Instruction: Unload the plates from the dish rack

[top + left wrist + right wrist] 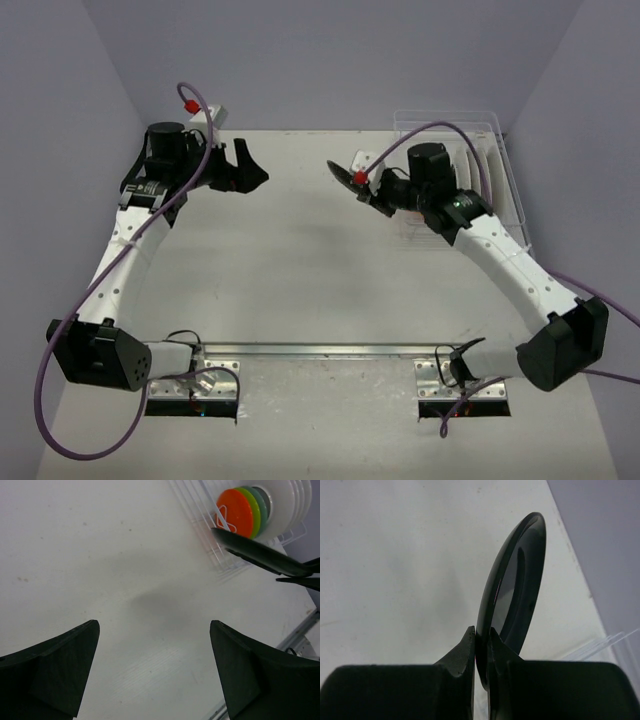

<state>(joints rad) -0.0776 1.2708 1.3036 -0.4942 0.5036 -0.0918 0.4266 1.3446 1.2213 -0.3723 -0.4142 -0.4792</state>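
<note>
Plates (235, 512), orange, green and white, stood in the dish rack (503, 170) at the far right of the table (300, 290). Your right gripper (481, 641) pinched a black plate (512, 595) by its rim, up over the table beside the rack. Your left gripper (154, 625) hung wide apart, holding nothing.

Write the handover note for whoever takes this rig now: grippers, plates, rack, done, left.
Left gripper: open, empty, over the table.
Right gripper: shut on the black plate, held on edge, left of the dish rack.
Rack holds the orange plate, green plate and white plates, upright.
Done: black plate out of the rack; none seen on the table.
Left: set it down, then unload the rest.
</note>
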